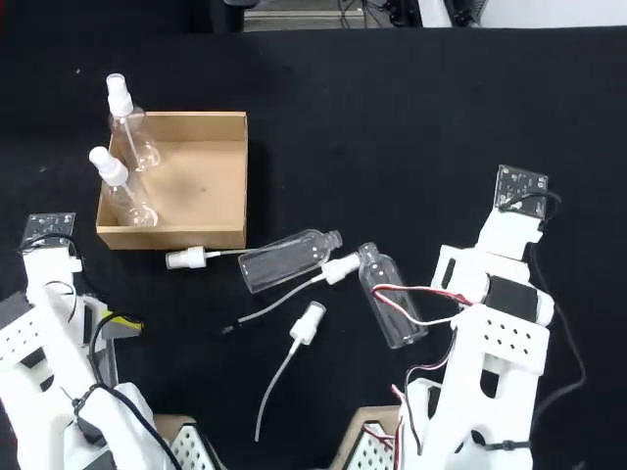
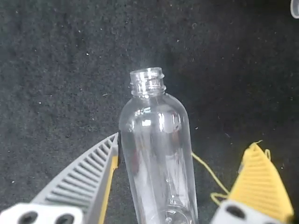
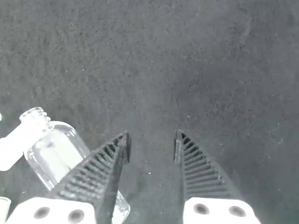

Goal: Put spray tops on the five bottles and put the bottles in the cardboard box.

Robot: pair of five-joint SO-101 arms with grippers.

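On desk (image 1: pixel 392 117), near left, uncapped bottle (image 2: pixel 156 135) is bracketed by left pincer (image 2: pixel 185 142), spread wide (one finger touching, other apart); cardboard box (image 1: pixel 172 236) sits farther off. Empty right pincer (image 3: pixel 152 140) is parted narrowly. Bottle could be pushed askew by off-centre closing.

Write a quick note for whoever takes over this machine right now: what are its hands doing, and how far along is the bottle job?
Left hand: open, a topless bottle between its fingers, one finger clear of it.
Right hand: open, empty, over bare cloth beside a lying bottle.
Done: two bottles with spray tops stand in the cardboard box.
Left: three bottles need tops, the one at the left hand and two lying on the table among three loose spray tops; then all three go in the box.
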